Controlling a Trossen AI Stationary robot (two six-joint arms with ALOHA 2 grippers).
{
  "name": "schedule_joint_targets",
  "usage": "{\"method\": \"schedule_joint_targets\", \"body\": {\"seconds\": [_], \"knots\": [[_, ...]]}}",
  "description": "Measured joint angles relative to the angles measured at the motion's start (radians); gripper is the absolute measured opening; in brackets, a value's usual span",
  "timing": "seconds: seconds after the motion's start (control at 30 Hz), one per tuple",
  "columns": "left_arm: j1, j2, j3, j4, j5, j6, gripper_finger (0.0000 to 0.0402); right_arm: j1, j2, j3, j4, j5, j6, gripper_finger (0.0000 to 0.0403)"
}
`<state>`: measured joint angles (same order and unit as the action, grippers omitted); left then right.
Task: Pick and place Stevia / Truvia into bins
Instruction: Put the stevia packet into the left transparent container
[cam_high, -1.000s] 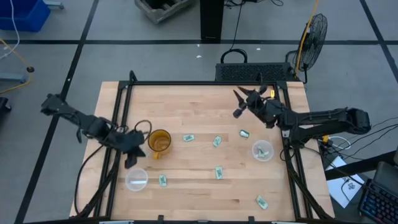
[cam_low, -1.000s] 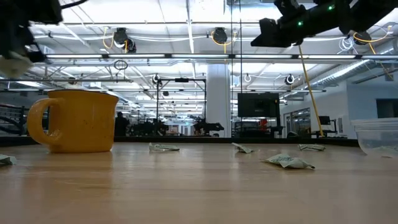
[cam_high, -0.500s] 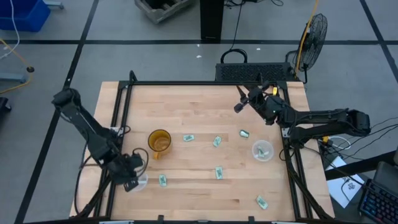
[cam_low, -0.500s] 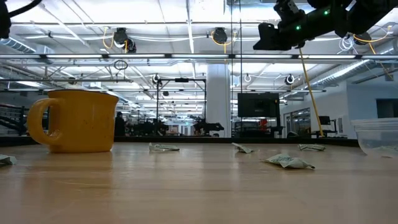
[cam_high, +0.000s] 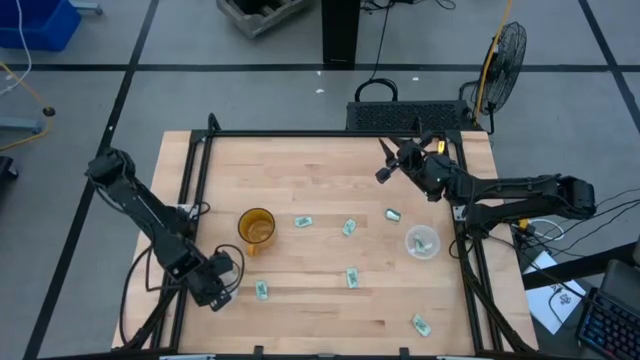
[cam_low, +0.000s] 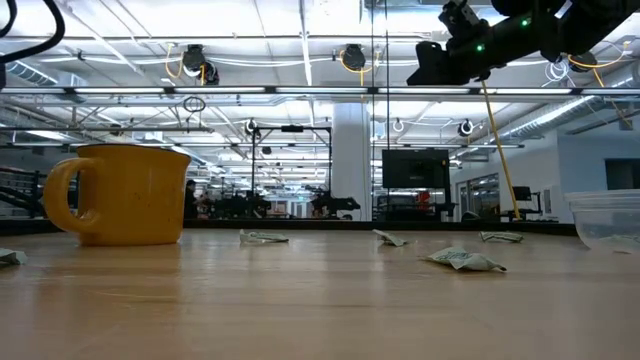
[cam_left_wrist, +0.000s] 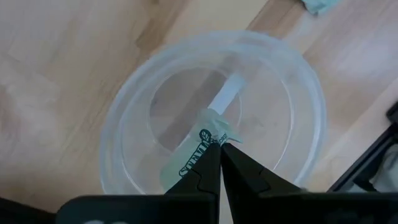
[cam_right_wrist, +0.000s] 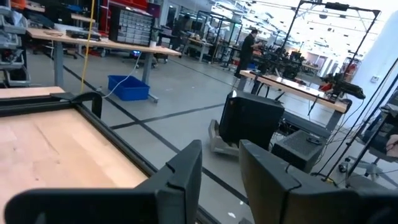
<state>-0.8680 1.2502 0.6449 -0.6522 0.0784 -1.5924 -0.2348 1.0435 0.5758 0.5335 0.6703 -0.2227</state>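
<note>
Over clear bin (cam_left_wrist: 155, 93), left tool (cam_left_wrist: 219, 149), pale-green sachet (cam_left_wrist: 196, 152)

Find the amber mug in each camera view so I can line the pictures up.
High view: amber mug left of centre on the table, ahead of the left gripper.
Low view: amber mug at far left, handle leftward.
Left wrist view: not in it.
Right wrist view: not in it.
Shared landmark: the sachet just right of the mug.

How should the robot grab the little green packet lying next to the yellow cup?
Probably from straight above, pinching across its short width. The packet lies flat on the table, right of the yellow cup, with nothing touching it. The left gripper holds another packet over the bin; the right gripper waits raised.
</note>
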Motion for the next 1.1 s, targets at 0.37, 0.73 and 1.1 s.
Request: {"method": "schedule_joint_targets", "body": {"seconds": [0.37, 0.73, 1.1], "knots": [[0.017, -0.001, 0.000, -0.003, -0.003, 0.017, 0.0022, 0.000, 0.000, 0.000, 0.003, -0.178, 0.002, 0.0102], [0.017, -0.001, 0.000, -0.002, -0.017, 0.080, 0.0119, 0.000, 0.000, 0.000, 0.004, -0.178, -0.001, 0.0102], [0.180, -0.088, 0.000, 0.054, 0.044, 0.192, 0.0140, -0.001, 0.005, 0.041, -0.131, -0.601, 0.032, 0.0102]]}}
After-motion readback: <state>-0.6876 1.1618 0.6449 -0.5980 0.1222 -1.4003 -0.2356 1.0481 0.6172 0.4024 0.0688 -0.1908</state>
